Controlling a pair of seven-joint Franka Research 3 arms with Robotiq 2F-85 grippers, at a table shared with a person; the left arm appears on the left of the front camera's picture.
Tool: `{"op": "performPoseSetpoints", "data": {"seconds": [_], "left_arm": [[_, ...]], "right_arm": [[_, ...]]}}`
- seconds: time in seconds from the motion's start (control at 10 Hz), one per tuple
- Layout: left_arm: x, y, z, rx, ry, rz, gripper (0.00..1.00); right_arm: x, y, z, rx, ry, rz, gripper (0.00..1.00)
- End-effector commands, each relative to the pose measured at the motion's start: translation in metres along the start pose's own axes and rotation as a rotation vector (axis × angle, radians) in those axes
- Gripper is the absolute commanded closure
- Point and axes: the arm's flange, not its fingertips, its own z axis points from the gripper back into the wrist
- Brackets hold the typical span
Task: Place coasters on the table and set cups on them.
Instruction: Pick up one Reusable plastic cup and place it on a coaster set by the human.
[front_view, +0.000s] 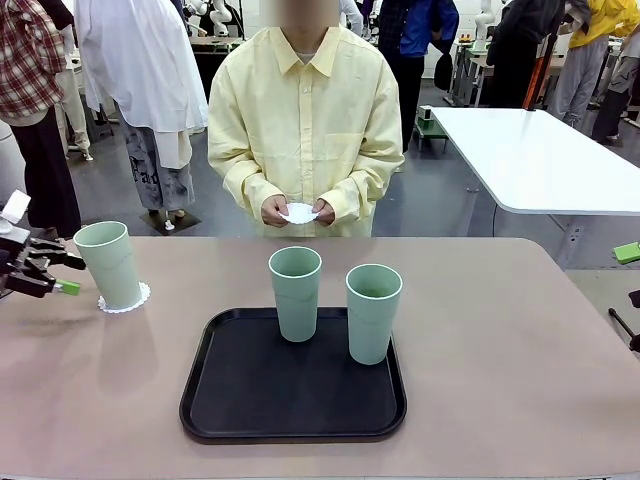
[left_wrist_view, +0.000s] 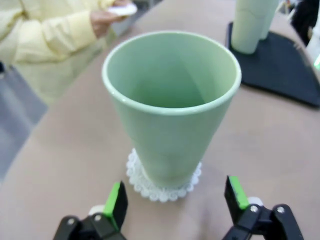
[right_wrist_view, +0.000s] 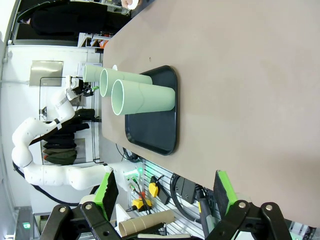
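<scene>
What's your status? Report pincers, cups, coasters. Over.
Left pincer open, right pincer open, both empty. One cup on coaster; two cups on tray. Person holds another coaster. Nothing blocking.

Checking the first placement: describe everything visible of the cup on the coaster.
The cup is a tall, pale mint-green matte tumbler, seemingly plastic, handleless, tapering toward its base. Empty and upright, it stands on a white lacy coaster at the table's left side. The open left gripper faces it without touching.
</scene>
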Motion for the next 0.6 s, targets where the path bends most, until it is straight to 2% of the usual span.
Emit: {"op": "performPoseSetpoints", "data": {"seconds": [0.0,0.2,0.5], "left_arm": [[0.034,-0.029,0.019,-0.003,0.221,0.045,0.00],[0.080,-0.052,0.040,0.022,0.347,0.058,0.00],[0.165,-0.096,0.035,0.060,0.438,0.122,0.00]], "right_arm": [[0.002,-0.002,0.000,0.028,-0.008,0.015,0.00],[0.002,-0.002,0.000,0.028,-0.008,0.015,0.00],[0.002,-0.002,0.000,0.028,-0.008,0.015,0.00]]}}
